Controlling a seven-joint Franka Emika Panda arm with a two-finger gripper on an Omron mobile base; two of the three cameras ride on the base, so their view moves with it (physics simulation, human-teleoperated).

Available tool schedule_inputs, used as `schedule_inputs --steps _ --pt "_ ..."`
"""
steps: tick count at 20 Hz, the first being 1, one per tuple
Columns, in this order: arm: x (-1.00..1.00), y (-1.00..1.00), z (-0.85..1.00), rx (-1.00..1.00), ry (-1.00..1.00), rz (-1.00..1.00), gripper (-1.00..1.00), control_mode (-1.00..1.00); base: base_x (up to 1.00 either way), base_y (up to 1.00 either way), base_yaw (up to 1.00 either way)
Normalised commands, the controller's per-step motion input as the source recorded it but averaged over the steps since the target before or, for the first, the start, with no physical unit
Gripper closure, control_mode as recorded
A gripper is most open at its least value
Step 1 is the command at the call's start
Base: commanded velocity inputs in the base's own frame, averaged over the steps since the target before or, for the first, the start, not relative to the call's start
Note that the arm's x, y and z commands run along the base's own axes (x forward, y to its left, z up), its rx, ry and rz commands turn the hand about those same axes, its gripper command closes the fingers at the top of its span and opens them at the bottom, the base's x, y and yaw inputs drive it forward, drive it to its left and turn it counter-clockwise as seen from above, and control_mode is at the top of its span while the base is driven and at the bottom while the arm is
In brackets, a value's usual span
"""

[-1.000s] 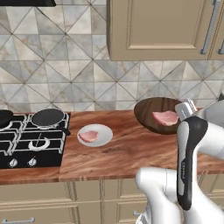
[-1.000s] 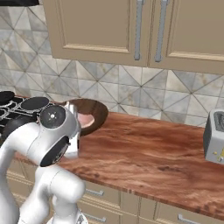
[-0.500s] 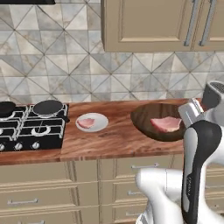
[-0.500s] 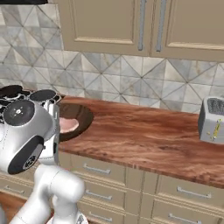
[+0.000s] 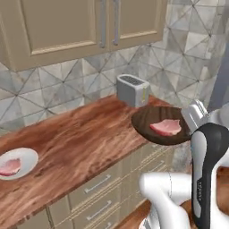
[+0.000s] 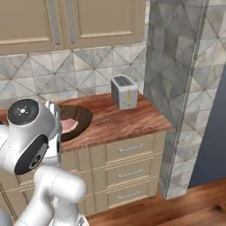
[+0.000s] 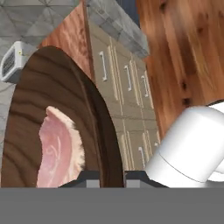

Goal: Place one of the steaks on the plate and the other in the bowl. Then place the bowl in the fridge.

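With the tool (image 7: 111,175) pinched narrow on the rim of the dark brown bowl (image 5: 162,124), which hangs beyond the surface (image 5: 80,147) edge near the toaster (image 5: 132,90), we should keep it level so the steak (image 5: 166,127) stays put.

Steak (image 5: 166,127) in bowl (image 5: 145,120) (another plated)

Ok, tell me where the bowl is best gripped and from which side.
Grip the bowl by its thin rim on the edge nearest the robot, where the hand already pinches it. The bowl is shallow and wide, so only the rim fits between the fingers, and the steak lies in the middle, clear of that edge.
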Motion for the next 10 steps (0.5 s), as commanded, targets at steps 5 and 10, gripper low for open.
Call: schedule_inputs --steps 5,10 --pt "0.0 0.0 0.0 0.0 0.0 0.0 1.0 1.0 0.0 0.0 -1.0" --pt "0.0 0.0 0.0 0.0 0.0 0.0 1.0 1.0 0.0 0.0 -1.0"
